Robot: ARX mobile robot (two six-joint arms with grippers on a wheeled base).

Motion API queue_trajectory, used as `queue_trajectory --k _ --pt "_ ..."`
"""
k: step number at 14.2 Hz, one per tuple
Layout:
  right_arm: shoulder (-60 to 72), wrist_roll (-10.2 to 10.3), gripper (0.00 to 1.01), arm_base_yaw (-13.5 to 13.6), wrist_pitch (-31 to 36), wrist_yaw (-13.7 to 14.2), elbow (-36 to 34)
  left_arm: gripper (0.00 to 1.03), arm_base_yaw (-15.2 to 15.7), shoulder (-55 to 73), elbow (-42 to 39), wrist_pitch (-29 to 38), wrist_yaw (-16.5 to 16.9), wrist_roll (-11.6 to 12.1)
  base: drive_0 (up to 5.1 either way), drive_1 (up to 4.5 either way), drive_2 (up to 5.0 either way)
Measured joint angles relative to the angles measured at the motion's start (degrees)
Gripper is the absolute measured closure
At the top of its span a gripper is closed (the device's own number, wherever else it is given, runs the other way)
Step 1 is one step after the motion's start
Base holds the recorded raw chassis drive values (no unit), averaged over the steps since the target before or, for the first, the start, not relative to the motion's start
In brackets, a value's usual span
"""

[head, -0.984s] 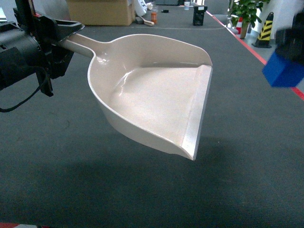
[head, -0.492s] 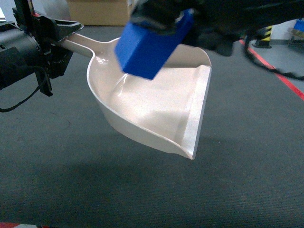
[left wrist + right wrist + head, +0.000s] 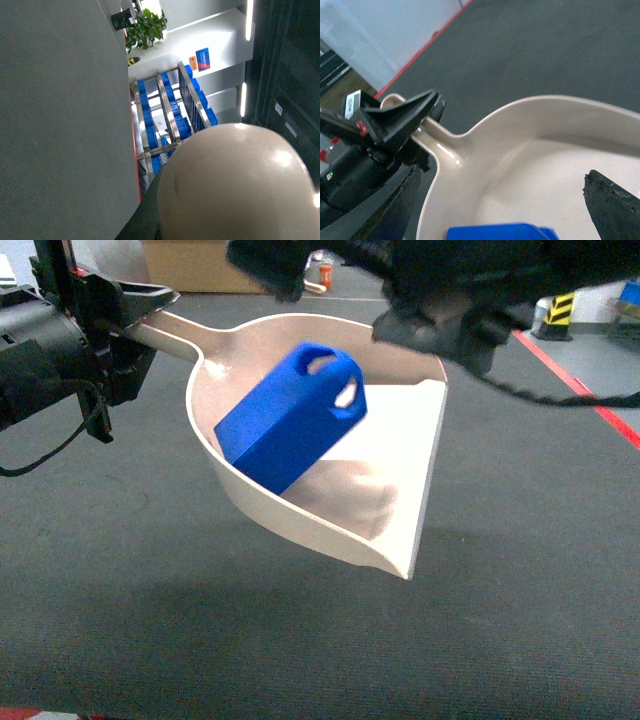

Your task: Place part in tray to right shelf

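While my left gripper [image 3: 135,310] clamps the handle:
Tray [image 3: 400,530]: aloft above grey carpet [image 3: 520,620].
Part [image 3: 290,420]: tilted inside the tray's bowl, lug up.
Right gripper [image 3: 440,300]: above the part, fingers [image 3: 612,197] spread, gripping nothing.

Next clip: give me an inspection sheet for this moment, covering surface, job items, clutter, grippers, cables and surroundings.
Surface: dark grey carpeted table top under the work.
Job's things: blue part lies tilted inside the cream tray, lug end up; the tray is held off the table by its handle. Steel shelf with blue crates shows only in the left wrist view.
Clutter: nothing seen near the tray.
Grippers: left gripper shut on the tray's handle; right gripper above the tray, open, holding nothing.
Cables: black cable loops below the left arm; another trails from the right arm.
Surroundings: cardboard box, potted plant, red table-edge line.
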Motion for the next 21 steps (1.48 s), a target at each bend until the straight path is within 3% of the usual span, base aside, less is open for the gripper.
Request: queue_trajectory --k 2,3,5,6,7,9,10,11,16,21 --pt "-7.41 -2.95 0.03 -2.82 2.05 2.40 -4.09 0.87 0.00 0.00 0.00 -0.02 0.02 0.11 0.0 0.00 0.0" --pt "-11.13 -5.86 0.03 -4.68 3.56 4.92 -7.02 0.87 0.00 0.00 0.00 0.00 0.02 0.07 0.0 0.00 0.0" --pt "-19.78 -15.47 0.03 -9.99 8.46 11.32 -15.87 0.87 0.02 0.00 0.00 -0.02 0.02 0.02 0.0 0.00 0.0" --pt "-23.63 -20.31 0.03 -12.79 10.36 12.63 -19.89 0.87 0.00 0.00 0.00 -0.02 0.02 0.02 0.0 0.00 0.0" --pt "-28.46 -25.38 0.03 -16.31 9.94 12.74 -24.15 0.87 0.00 0.00 0.00 -0.02 0.02 0.02 0.0 0.00 0.0" --pt "-37.03 -29.83 0.03 -23.21 6.32 10.27 -31.56 0.87 0.00 0.00 0.00 -0.02 0.02 0.04 0.0 0.00 0.0" --pt "-40.57 -30.08 0.03 -25.92 2.93 8.79 -34.27 0.87 0.00 0.00 0.00 -0.02 0.02 0.02 0.0 0.00 0.0" --pt "-44.50 -30.10 0.03 -26.93 -0.66 8.15 -37.07 0.87 0.00 0.00 0.00 -0.02 0.02 0.02 0.0 0.00 0.0" --pt "-55.08 -30.01 0.03 -25.44 -8.33 9.68 -42.40 0.87 0.00 0.00 0.00 -0.02 0.02 0.02 0.0 0.00 0.0" --pt "-55.54 -29.86 0.03 -25.44 -7.91 9.77 -42.34 0.87 0.09 0.00 0.00 0.07 0.00 0.00 1.9 -1.20 -0.8"
